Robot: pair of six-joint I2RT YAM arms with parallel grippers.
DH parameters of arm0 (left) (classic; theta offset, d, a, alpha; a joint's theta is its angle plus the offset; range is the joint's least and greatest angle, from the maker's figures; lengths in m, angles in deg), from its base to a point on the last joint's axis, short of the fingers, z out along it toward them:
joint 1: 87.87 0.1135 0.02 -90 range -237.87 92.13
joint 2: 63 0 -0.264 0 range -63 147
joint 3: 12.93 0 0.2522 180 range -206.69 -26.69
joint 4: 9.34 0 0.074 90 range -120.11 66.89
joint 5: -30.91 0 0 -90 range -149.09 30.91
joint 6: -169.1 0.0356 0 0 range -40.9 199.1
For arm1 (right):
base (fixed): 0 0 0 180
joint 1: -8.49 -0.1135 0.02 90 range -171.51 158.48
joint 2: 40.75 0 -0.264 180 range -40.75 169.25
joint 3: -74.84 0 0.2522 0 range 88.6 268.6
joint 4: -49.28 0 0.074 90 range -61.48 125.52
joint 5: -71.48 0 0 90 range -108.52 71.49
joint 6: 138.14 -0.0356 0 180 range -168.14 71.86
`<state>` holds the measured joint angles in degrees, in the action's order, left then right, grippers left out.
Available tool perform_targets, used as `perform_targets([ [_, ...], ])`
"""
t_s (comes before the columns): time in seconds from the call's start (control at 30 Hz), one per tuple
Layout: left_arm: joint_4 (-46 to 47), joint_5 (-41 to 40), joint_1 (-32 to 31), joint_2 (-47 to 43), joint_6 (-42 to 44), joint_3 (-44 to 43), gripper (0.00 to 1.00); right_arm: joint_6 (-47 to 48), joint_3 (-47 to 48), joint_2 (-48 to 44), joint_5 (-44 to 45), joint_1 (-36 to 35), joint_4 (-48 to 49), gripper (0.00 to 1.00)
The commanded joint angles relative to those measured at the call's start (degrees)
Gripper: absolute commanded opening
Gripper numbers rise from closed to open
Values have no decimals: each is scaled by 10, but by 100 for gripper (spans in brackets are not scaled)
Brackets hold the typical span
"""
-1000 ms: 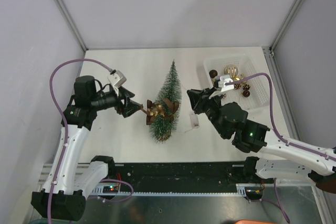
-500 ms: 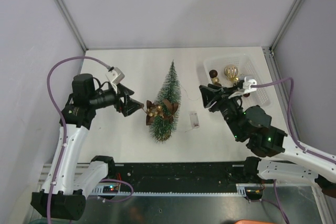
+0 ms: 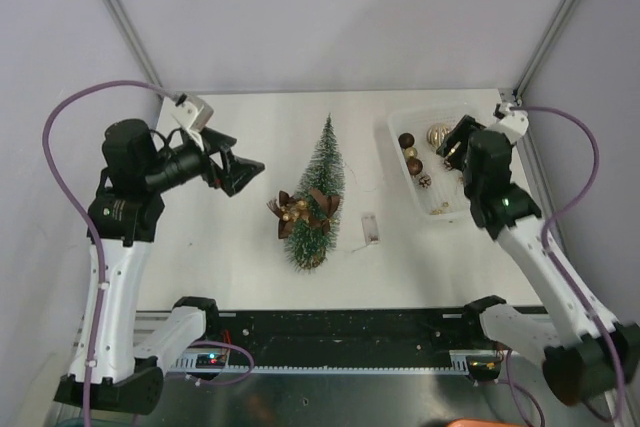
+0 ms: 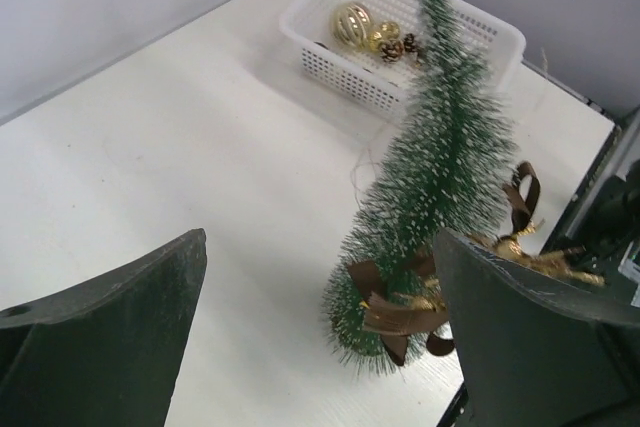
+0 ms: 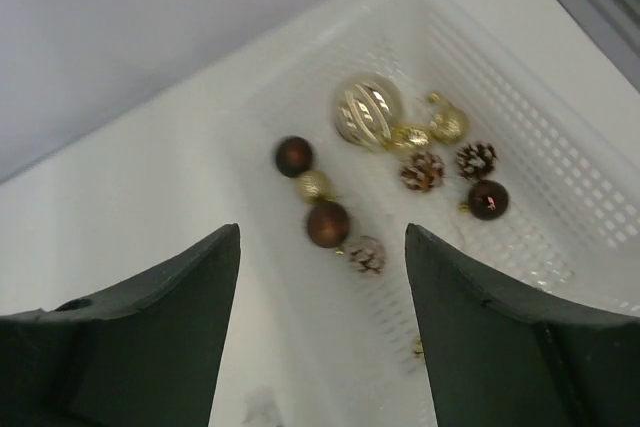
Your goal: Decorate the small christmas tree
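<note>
The left gripper point(image 3: 245, 175) has backed off up and away from the brown and gold bow point(image 3: 300, 207) it was nosing at a second ago. The right gripper point(image 3: 453, 142) has swung clear across from beside the tree to hang over the white basket point(image 3: 420, 113).

Both sets of jaws have spread. The left stands as wide as I've seen it with nothing between the fingers, and the right is parted and empty too, pointing down at the baubles.

The small christmas tree point(image 3: 322, 172) stands on the table point(image 3: 230, 247) between the two arms. The bow sits low on its left side, apart from the left fingers. A little white box point(image 3: 369, 229) on a thin wire lies just right of the trunk.

To me that reads as one ornament placed and let go, with the right arm going for the next. Under it lie a big gold ball point(image 5: 367, 112), a brown bauble point(image 5: 327, 222) and some pine cones point(image 5: 422, 170). They're small and round, so I'd guess they could roll away from a careless pinch.
</note>
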<state>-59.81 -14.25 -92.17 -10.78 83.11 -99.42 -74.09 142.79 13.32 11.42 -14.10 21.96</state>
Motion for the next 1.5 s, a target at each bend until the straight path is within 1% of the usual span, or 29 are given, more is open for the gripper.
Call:
perform_targets([
  [0.0,-26,-60,10,48,-31,-52,100,-59,38,122,-147,105,-38,73],
  [0.2,-44,-96,35,104,-18,-69,100,-37,91,315,-170,125,-2,76],
  [0.27,-45,-100,49,118,-14,-67,100,-31,101,360,-180,128,14,77],
  [0.37,-46,-102,66,134,-10,-60,100,-20,110,409,-207,133,41,79],
  [0.57,-46,-122,69,160,3,-26,100,-6,128,475,-254,140,65,78],
  [0.8,-46,-143,69,162,19,5,100,-2,131,496,-272,139,74,68],
  [1.07,-46,-152,69,130,35,28,100,-6,140,519,-283,125,68,61],
  [1.13,-46,-152,69,124,38,32,100,-8,141,521,-283,124,66,57],
  [1.3,-46,-140,69,120,44,39,100,-12,141,508,-284,122,49,42],
  [1.37,-45,-132,69,121,44,39,100,-10,141,488,-280,119,37,37],
  [1.47,-46,-121,69,121,44,41,100,-5,141,442,-270,115,12,33],
])
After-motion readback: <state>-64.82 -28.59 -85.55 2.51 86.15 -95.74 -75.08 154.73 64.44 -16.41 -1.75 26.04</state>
